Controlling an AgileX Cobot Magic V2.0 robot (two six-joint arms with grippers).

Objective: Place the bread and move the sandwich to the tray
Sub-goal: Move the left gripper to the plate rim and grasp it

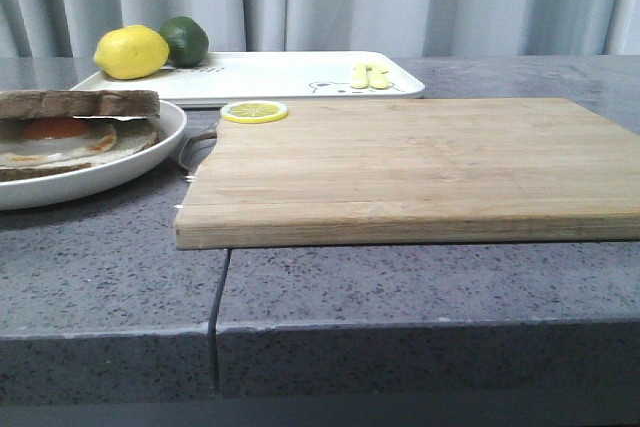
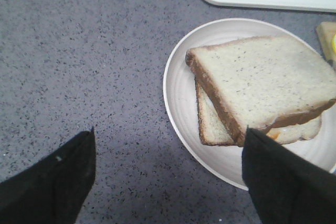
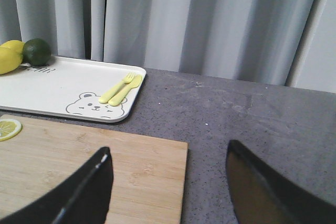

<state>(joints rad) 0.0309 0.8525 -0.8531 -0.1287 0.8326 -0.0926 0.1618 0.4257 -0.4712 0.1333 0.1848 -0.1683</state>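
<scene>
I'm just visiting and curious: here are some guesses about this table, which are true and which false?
1. The sandwich sits on a round white plate. True.
2. The cutting board holds a loaf of bread. False: only a lemon slice lies there.
3. A lemon and avocado rest on the tray. True.
4. The left end effector grips the sandwich. False: it is open, holding nothing.

Grey speckled counter (image 1: 400, 287), seam at front. Directly on it: plate (image 1: 120, 169) at left, wooden board (image 1: 420, 172) centre-right, white tray (image 1: 270, 75) behind both, near curtain. Board close beside plate.
</scene>
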